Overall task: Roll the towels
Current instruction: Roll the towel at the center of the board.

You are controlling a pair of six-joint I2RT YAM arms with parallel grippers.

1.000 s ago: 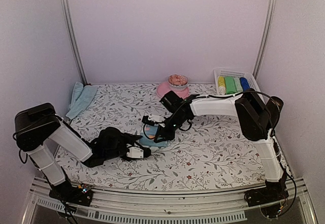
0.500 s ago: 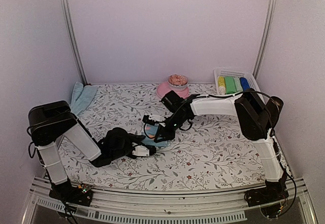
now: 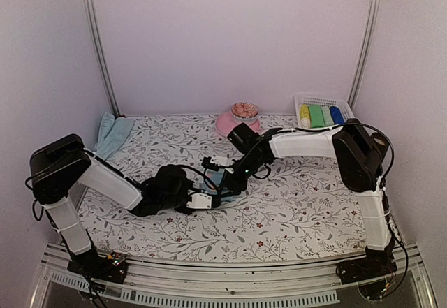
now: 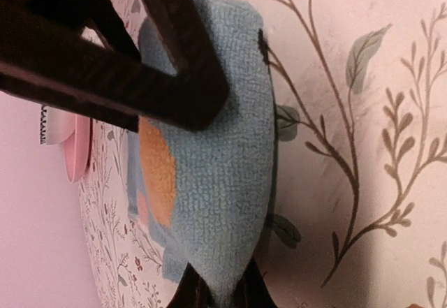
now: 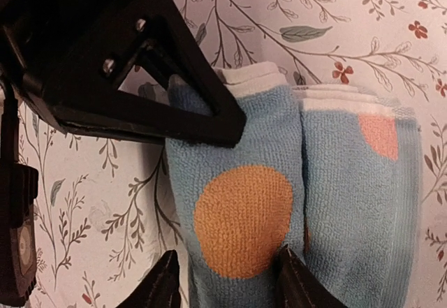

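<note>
Rolling the towel [image 5: 241, 210] in the middle of the table

The right gripper [image 5: 227, 283] is opening, its fingers loose around the rolled part, and the left gripper [image 4: 218, 295] looks pinched on the roll's end. To do this well, I judge the roll wants holding tight and square, with both ends turning together over the flat part and no dragging of the cloth. The right arm reaches in from the near right corner with its elbow high. The left arm lies low from the near left corner.
</note>
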